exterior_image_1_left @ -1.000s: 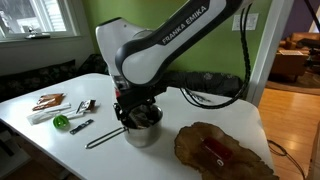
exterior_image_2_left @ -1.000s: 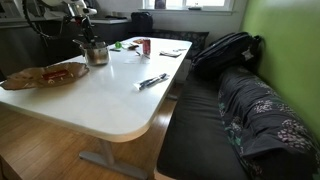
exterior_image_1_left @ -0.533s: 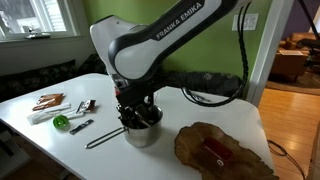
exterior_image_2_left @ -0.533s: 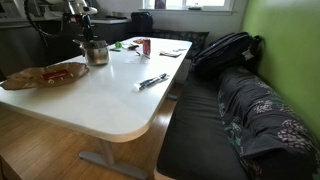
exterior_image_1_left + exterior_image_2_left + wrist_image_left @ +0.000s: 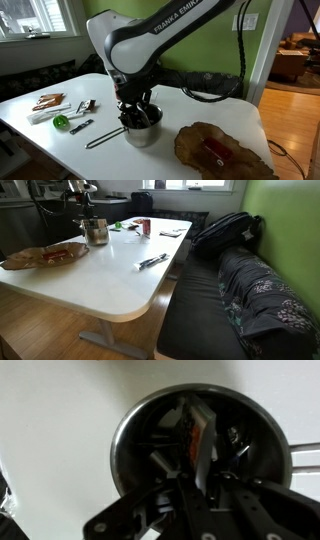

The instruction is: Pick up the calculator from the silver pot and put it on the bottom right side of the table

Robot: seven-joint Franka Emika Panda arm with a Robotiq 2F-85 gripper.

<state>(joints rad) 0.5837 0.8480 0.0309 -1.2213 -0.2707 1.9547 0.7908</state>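
The calculator stands on edge inside the pot, leaning against the far wall with its orange-striped face turned sideways. That leaves its thin upper edge as the only part a claw can reach from above. The pot sits on the table beside a wooden tray.

The gripper hangs straight down over the pot, and in an exterior view its tips dip below the rim. In the wrist view the 2 fingers lie either side of the calculator's near end. Dark metal and shadow surround the contact, but they have most likely clamped.

The vertical approach likely suits the upright calculator and the pot's narrow mouth. The lift is not yet done. The open tabletop near the pen looks free for the drop.
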